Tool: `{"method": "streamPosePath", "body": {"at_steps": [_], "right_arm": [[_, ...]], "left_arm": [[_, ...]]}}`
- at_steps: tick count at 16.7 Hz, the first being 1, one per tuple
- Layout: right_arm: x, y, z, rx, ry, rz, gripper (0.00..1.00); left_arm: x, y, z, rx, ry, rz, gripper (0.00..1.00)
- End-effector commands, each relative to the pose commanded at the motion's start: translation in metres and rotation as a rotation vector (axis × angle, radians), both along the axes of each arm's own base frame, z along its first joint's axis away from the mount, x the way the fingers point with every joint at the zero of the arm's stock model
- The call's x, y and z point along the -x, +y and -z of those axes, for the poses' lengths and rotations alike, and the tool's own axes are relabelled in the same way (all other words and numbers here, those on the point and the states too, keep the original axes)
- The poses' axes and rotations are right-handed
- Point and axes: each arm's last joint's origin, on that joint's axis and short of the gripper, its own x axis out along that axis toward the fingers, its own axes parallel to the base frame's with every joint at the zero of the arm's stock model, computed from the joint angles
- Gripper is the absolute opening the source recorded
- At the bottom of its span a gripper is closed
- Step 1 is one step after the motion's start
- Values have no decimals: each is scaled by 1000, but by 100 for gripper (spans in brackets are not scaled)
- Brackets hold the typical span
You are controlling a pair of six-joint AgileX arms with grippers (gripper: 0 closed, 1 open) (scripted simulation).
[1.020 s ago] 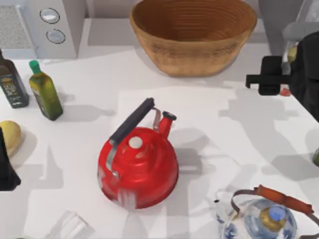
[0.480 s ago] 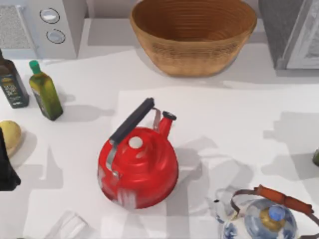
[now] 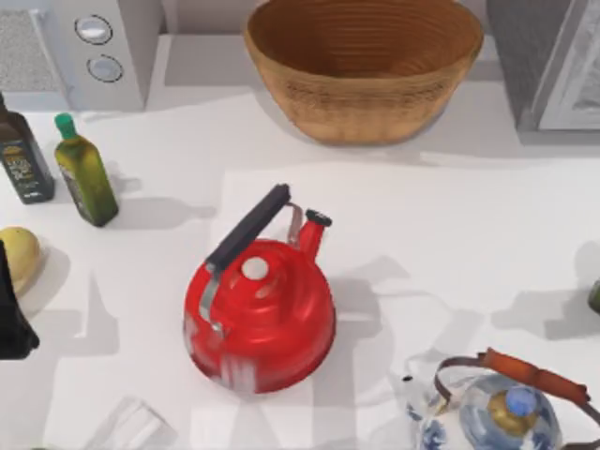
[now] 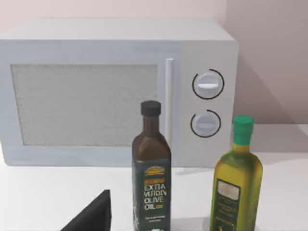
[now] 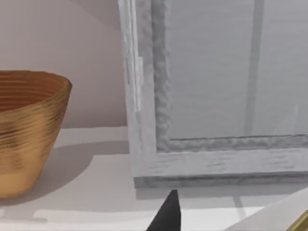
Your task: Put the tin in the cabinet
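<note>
facing the cabinet door from close, with the right gripper probably lined up to enter. cannot tell if gripping; a gold edge, maybe the tin. left arm parking at table's left edge.

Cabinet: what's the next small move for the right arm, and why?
Probably ease the right pincer toward the cabinet and open its door first: the white framed panel looks shut right ahead, and a gold-edged sliver beside the pincer may be the tin. Left arm sits parked.
</note>
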Motion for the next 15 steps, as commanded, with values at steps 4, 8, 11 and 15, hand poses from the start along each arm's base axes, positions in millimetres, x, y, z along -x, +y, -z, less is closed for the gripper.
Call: {"method": "streamPosePath", "body": {"at_steps": [4,8,11,15], "right_arm": [[5,-4,25,30,-34,-21,0],[5,-4,26,33,-36,-22,0],[5,-3,23,31,-36,-26,0],[7,0,-14,45,-69,-52,0]], "left_arm": [[0,0,0,0,0,0,100],[0,0,0,0,0,0,100],[0,0,0,0,0,0,100],[0,0,0,0,0,0,100]]}}
